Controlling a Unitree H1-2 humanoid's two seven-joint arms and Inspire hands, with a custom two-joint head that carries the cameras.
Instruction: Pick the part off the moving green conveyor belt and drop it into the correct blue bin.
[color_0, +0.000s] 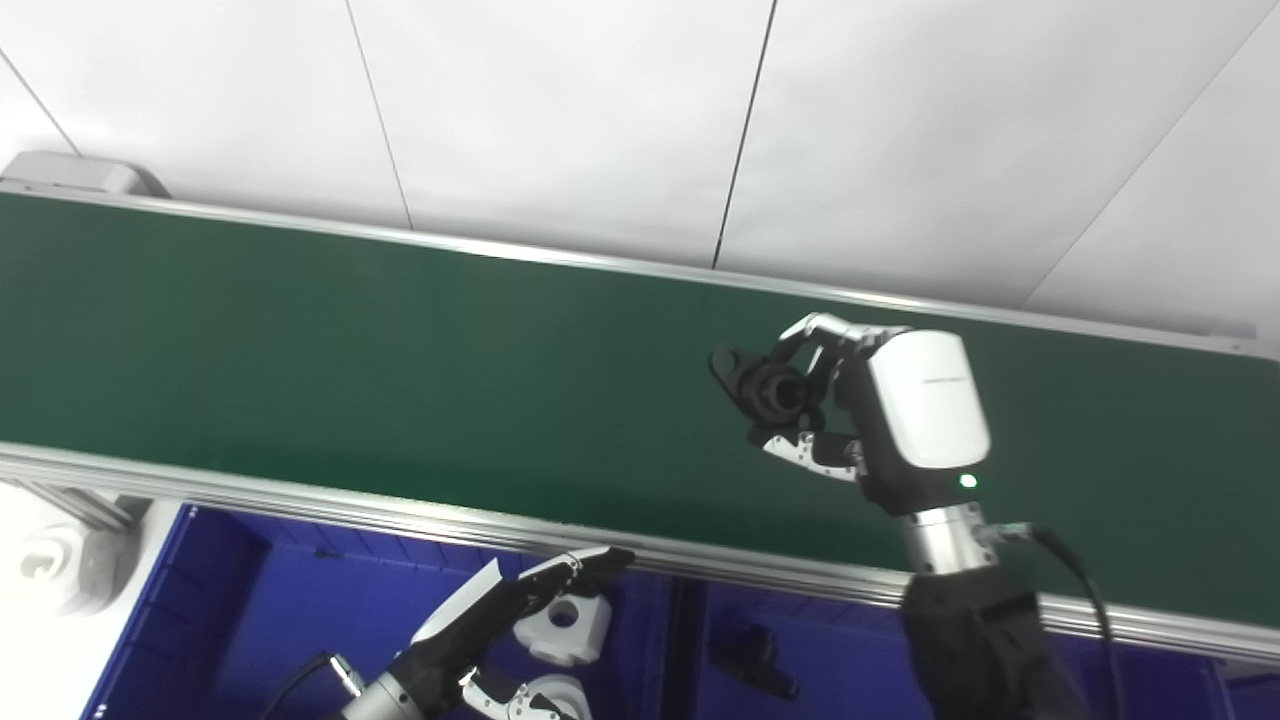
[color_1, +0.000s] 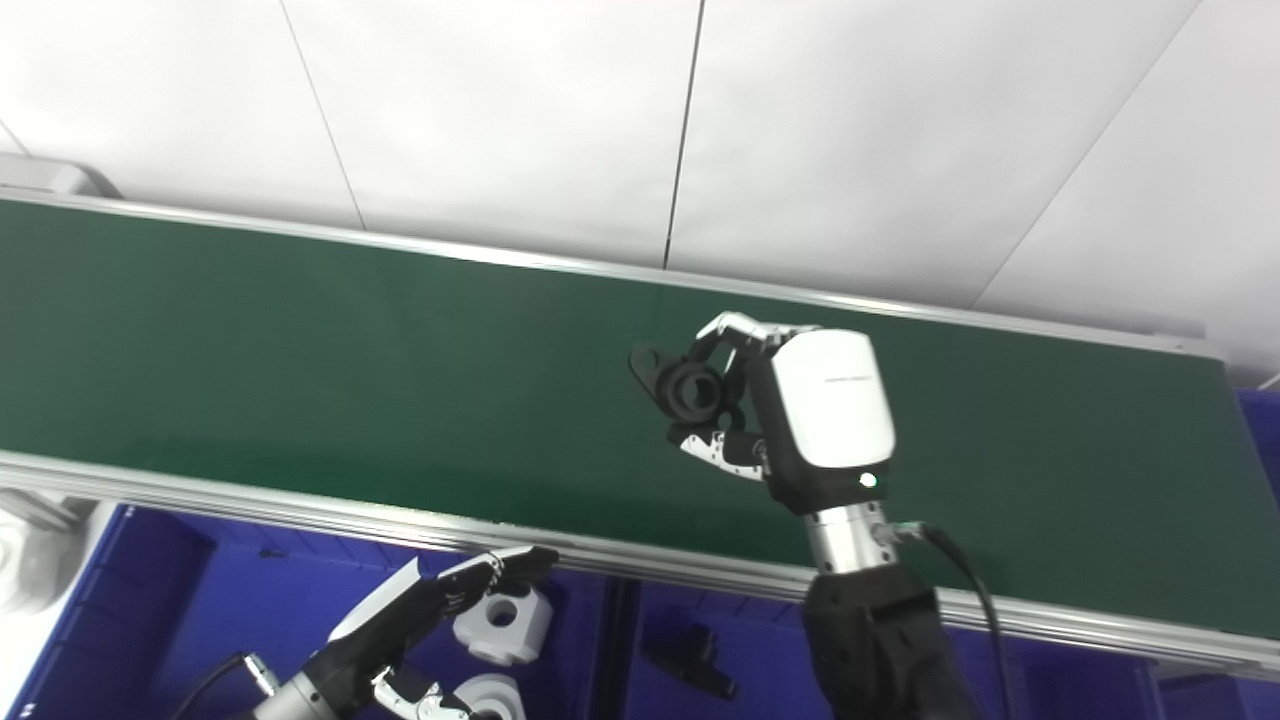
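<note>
Green belt: matte, smooth, flat, a long band slanting across the view, edged near and far by ribbed silver metal rails. Behind the belt, pale wall panels split by thin dark seams; at the belt's far left end, a grey rounded cap.

Above the belt, toward its right half, was the right hand: glossy white shell on the back, black frame, silver fingers, a small green light lit near the wrist. Clasped between its curled fingers and thumb was the black part, a matte ring-shaped piece with a flat lug at its left, held over the green surface. Contact with the belt could not be told.

Below the belt's near rail, blue bins of ribbed plastic, a dark divider between two of them. Over the left bin was the left hand, fingers stretched out straight and apart, holding nothing. Just beside its fingertips, white parts lay in that bin; in the bin right of the divider, a dark part.
</note>
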